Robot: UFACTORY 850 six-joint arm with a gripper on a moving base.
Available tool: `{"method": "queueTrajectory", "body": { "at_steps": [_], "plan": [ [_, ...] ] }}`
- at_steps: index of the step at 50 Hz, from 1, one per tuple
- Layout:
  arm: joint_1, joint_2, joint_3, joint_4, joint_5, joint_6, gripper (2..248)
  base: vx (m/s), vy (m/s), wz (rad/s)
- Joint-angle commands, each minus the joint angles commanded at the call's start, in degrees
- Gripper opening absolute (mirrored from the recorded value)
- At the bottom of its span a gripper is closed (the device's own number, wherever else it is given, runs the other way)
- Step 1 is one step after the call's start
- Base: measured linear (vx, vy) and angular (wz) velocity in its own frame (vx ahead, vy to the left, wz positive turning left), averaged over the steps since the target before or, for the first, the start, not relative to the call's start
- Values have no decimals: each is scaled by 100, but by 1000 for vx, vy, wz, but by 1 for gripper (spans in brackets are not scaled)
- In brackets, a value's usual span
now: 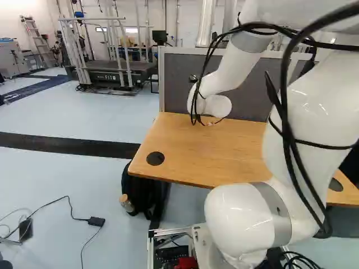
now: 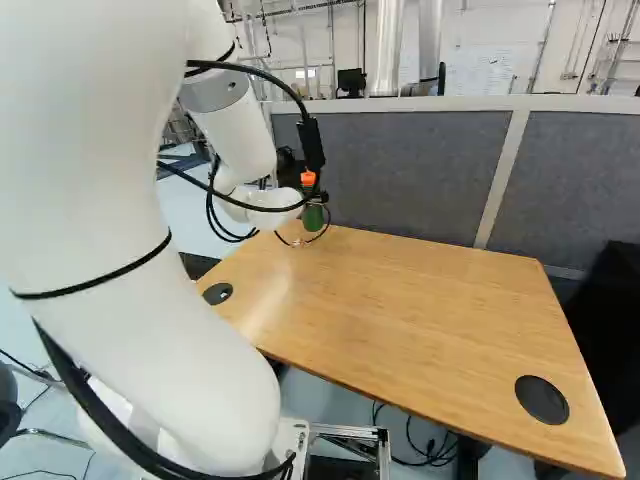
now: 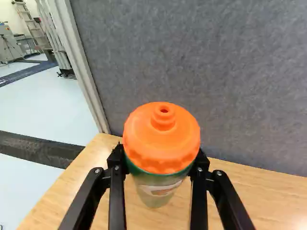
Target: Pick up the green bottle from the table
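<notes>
With the grasp apparently made, we hold the green sports bottle upright, orange cap topmost, between both fingers of our gripper at the wooden table's far corner, its lift left to complete or confirm, since base clearance is unclear.

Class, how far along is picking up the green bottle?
Reaching looks done: the claw is at the green bottle. In hand: the grip, fingers against both sides near the orange lid. Seemingly left: a clear lift; whether its bottom is off the table cannot be told.
</notes>
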Motion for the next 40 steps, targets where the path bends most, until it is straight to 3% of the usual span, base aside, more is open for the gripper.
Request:
{"method": "queueTrajectory", "body": {
  "at_steps": [40],
  "plan": [
    [193, 1500, 1021, 0, 0, 0, 21, 0, 0, 0]
  ]
}}
